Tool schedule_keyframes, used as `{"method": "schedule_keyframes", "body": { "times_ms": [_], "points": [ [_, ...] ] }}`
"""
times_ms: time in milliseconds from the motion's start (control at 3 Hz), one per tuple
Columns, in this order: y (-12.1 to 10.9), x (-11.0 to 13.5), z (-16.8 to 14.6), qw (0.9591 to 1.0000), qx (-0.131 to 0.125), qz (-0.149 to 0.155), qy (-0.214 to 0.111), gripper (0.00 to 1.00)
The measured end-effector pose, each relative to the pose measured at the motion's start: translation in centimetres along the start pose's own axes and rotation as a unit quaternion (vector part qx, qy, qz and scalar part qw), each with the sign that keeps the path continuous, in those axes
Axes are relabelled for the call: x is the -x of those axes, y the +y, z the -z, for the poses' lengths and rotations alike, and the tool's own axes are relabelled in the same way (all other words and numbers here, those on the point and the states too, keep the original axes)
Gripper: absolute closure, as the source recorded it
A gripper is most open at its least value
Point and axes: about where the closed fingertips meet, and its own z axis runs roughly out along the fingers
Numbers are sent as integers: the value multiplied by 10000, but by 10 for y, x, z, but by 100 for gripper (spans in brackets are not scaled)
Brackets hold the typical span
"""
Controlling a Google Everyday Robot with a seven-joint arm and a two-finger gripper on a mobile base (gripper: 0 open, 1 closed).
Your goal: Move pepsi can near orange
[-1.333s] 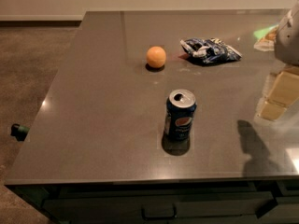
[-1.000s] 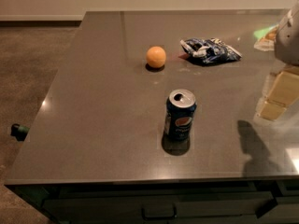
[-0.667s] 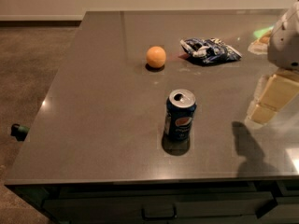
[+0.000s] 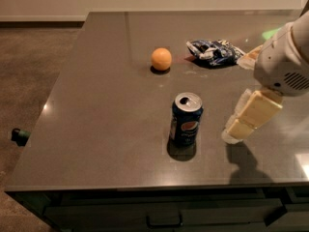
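Observation:
The pepsi can [image 4: 186,120] stands upright on the dark grey table [image 4: 96,105], near the front middle. It is dark blue with a silver top and a round logo. The orange [image 4: 161,59] lies further back and a little to the left, well apart from the can. My gripper [image 4: 237,129] hangs at the right on a white arm, with cream fingers [image 4: 253,114] pointing down and left. It is to the right of the can, a short gap away, and holds nothing.
A crumpled blue-and-white snack bag [image 4: 215,52] lies at the back right, to the right of the orange. The table's front edge [image 4: 145,185] runs just below the can. Brown floor lies to the left.
My arm and gripper have moved left and down, closer to the pepsi can. The can, the orange and the bag have not moved.

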Motion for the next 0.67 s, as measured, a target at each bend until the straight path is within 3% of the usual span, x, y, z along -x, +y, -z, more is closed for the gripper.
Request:
{"method": "schedule_keyframes", "body": {
  "times_ms": [667],
  "points": [
    [3,28,-40,9971,-62,-270,-704,0]
  ]
}}
